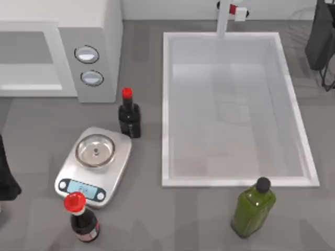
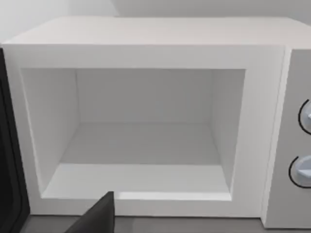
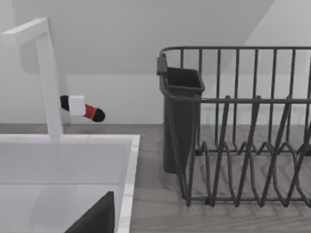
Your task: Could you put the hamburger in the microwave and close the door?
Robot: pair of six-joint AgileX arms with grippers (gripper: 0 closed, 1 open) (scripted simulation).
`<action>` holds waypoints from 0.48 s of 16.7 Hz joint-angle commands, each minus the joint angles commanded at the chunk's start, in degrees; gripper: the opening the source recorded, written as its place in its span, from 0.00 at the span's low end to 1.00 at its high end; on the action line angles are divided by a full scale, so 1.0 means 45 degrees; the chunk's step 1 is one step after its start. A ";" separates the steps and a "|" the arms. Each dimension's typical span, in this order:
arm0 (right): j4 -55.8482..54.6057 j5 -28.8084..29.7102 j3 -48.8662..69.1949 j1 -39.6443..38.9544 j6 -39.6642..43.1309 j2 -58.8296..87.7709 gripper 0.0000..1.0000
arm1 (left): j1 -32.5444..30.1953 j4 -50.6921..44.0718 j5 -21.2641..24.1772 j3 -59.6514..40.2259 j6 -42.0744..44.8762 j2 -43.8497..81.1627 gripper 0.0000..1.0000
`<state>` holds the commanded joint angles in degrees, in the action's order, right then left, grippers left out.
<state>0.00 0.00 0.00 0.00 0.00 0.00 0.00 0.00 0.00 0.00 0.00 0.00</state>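
- Grey, wood-grained tabletop (image 1: 152,219) spreads before you under the overhead camera, with a pale wall behind it.
- Set into the table's right half you see a white sink (image 1: 165,104), its white faucet (image 1: 224,18) rising at the far edge.
- You find a silver kitchen scale (image 1: 94,164) on the left half, a dark red-capped bottle (image 1: 129,115) just beyond it, a second red-capped bottle (image 1: 82,215) at its near corner, and a green bottle (image 1: 253,206) close to the sink's near rim.
- At the far right corner a dark wire dish rack (image 3: 243,145) stands with a dark cup (image 3: 181,116) at its end; the overhead frame cuts most of it off.
- At the far left, you see the microwave (image 1: 99,47), white, its two round dials (image 1: 87,54) facing the camera and its cavity (image 2: 146,141) standing open; the frame crops its left side.
- A dark panel edge (image 2: 9,155), possibly the door, runs beside the cavity in the left wrist view, too cropped to confirm.
- Your left arm (image 1: 6,178) shows as a dark shape at the table's left edge, near the scale; its wrist camera faces the microwave's opening. Whether its fingers are open or closed cannot be told.
- Your right arm (image 1: 322,36) is out of the overhead view, its wrist camera facing the rack; its grip cannot be told either.
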 joint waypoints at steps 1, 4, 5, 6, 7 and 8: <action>0.0000 0.0000 0.0000 0.0000 0.0000 0.0000 1.00 | 0.0000 0.0000 0.0000 0.0000 0.0000 0.0000 1.00; 0.0000 0.0000 0.0000 0.0000 0.0000 0.0000 1.00 | 0.0084 -0.0340 -0.0008 -0.0365 0.0327 0.0423 1.00; 0.0000 0.0000 0.0000 0.0000 0.0000 0.0000 1.00 | 0.0156 -0.0651 -0.0010 -0.0695 0.0624 0.0831 1.00; 0.0000 0.0000 0.0000 0.0000 0.0000 0.0000 1.00 | 0.0244 -0.1049 -0.0010 -0.1108 0.0998 0.1374 1.00; 0.0000 0.0000 0.0000 0.0000 0.0000 0.0000 1.00 | 0.0346 -0.1529 -0.0007 -0.1592 0.1440 0.2053 1.00; 0.0000 0.0000 0.0000 0.0000 0.0000 0.0000 1.00 | 0.0460 -0.2078 -0.0002 -0.2128 0.1935 0.2865 1.00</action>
<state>0.00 0.00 0.00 0.00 0.00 0.00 2.07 -9.35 -0.01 -9.58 8.71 12.89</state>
